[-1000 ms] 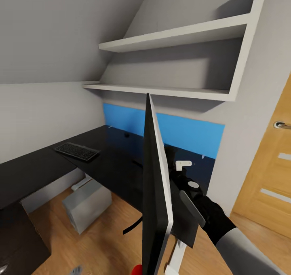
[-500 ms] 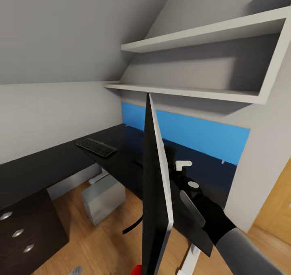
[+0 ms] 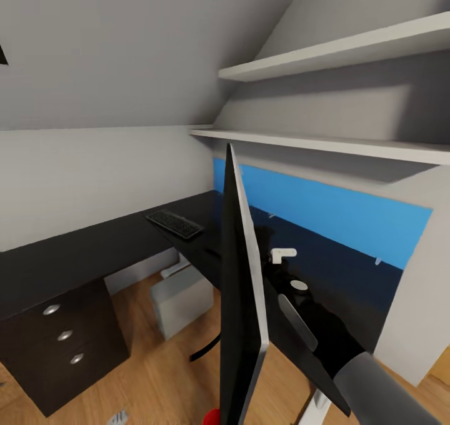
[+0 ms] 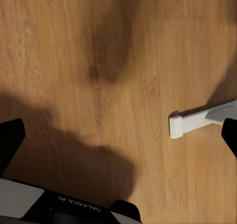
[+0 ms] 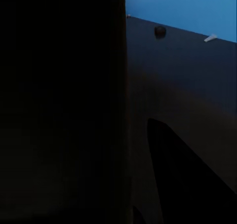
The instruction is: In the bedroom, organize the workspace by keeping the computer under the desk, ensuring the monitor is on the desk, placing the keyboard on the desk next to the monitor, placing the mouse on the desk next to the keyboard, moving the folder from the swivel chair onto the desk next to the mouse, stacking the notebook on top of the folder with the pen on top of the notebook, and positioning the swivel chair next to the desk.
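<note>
I see the monitor (image 3: pixel 240 300) edge-on just in front of me, a thin black slab with a white rear edge. My right gripper (image 3: pixel 284 275) is shut on it from behind, one fingertip hidden. Its black face (image 5: pixel 59 110) looms close in the right wrist view. The black L-shaped desk (image 3: pixel 75 256) runs along both walls, with the keyboard (image 3: pixel 175 224) lying near its corner. The grey computer (image 3: pixel 184 300) stands on the floor under it. A small dark round thing (image 5: pixel 160 31), perhaps the mouse, lies on the desk by the blue panel. My left gripper (image 4: pixel 118 140) hangs open over the wood floor.
A drawer unit (image 3: pixel 62 337) with round silver knobs closes the desk's left end. A long blue panel (image 3: pixel 337 215) lines the wall behind the desk, with white shelves (image 3: pixel 325 142) above under a sloped ceiling. A white desk-leg foot (image 4: pixel 197 122) rests on the floor.
The camera has swung left, so the desk, keyboard and computer slid right in the picture. The drawer unit came into view and the door left it. The monitor kept its place in my right gripper.
</note>
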Robot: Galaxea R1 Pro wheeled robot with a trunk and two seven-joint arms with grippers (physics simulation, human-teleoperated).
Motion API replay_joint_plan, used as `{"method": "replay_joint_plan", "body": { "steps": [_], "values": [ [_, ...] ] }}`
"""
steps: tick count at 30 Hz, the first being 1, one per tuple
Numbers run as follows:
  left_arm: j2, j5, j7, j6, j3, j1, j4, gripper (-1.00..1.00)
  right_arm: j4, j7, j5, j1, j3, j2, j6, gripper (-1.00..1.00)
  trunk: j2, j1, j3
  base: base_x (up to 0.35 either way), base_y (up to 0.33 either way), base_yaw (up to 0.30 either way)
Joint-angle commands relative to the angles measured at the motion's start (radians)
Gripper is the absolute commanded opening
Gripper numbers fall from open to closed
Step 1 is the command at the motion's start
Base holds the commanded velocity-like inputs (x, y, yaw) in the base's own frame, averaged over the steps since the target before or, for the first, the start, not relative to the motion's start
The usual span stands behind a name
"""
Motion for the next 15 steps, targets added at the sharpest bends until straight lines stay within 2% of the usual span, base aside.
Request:
{"method": "replay_joint_plan", "body": {
  "steps": [1, 9, 15],
  "values": [
    [-0.001, 0.005, -0.002, 0.008, 0.004, -0.001, -0.001, 1.0, -0.004, -0.012, -0.004, -0.001, 0.003, -0.002, 0.002, -1.0, -0.001, 0.0, -0.001, 0.0, -0.241, 0.276],
    [-0.001, 0.002, -0.001, -0.009, 0.004, -0.001, 0.0, 1.0, -0.076, -0.014, 0.028, 0.015, 0.005, -0.001, 0.062, -1.0, -0.001, 0.0, -0.001, 0.0, -0.321, 0.275],
    [-0.001, 0.001, -0.001, -0.01, 0.004, -0.001, -0.001, 1.0, -0.084, -0.015, 0.031, 0.021, 0.005, 0.0, 0.07, -1.0, -0.001, 0.0, -0.001, 0.0, -0.338, 0.27]
  ]
}}
